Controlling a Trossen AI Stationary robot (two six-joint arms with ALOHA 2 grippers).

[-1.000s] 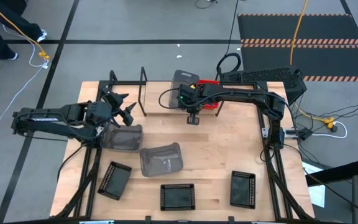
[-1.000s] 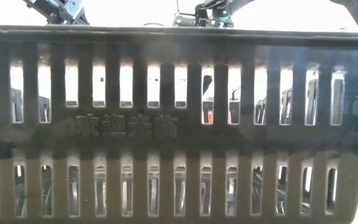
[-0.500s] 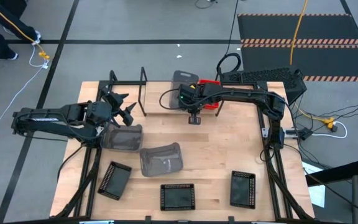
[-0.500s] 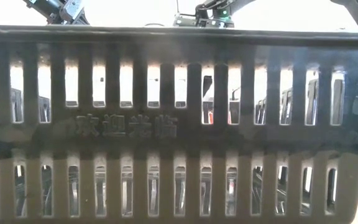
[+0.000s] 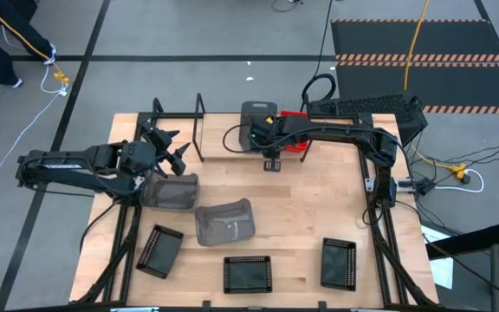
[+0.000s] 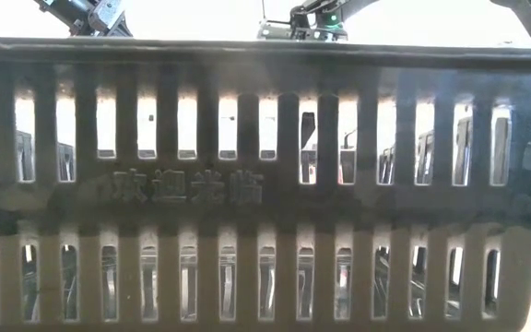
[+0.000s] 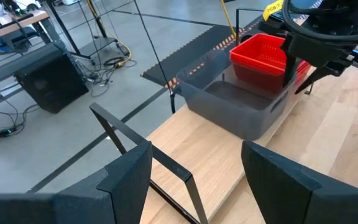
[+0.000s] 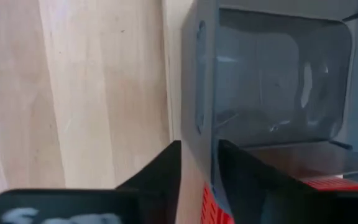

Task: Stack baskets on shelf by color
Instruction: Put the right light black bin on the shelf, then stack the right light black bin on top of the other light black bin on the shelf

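The right gripper [image 5: 268,154] was letting go of the near wall of a grey basket [image 5: 256,117] that sat upright on the shelf [image 5: 232,149], its mouth facing up and nothing inside. The red baskets [image 5: 294,130] stood touching it on the shelf's right side. The left gripper [image 5: 170,149] hovered with fingers spread wide above another grey basket [image 5: 171,191], which stood upright on the table [image 5: 301,208]. A third grey basket [image 5: 224,222] lay beside it. Three black baskets [image 5: 248,273] sat along the front edge, mouths up and bare inside.
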